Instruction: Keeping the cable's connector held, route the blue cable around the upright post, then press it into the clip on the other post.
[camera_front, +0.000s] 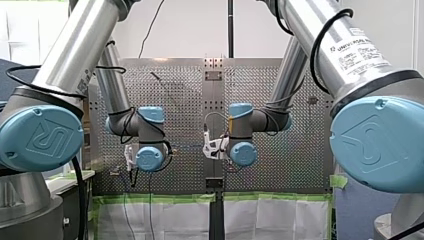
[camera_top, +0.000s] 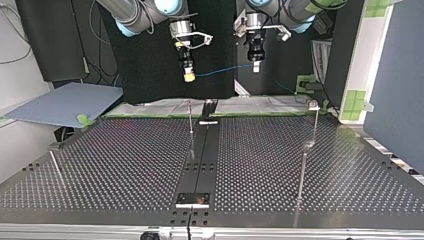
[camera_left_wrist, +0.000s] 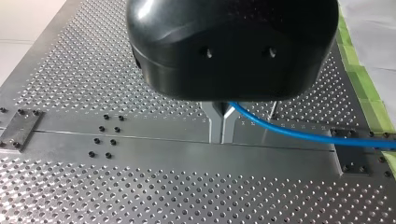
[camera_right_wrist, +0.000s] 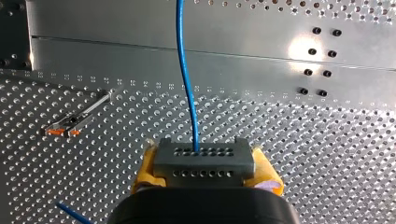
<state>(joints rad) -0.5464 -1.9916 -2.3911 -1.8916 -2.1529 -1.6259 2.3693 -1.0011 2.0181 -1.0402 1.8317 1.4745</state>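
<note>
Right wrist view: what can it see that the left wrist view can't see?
Only the right wrist view shows the grey connector held between my right end effector's yellow pads, plus a small piece with orange marks on the table. Only the left wrist view shows my left end effector's metal fingers pinching the blue cable. Both show that cable and the table full of holes.
</note>
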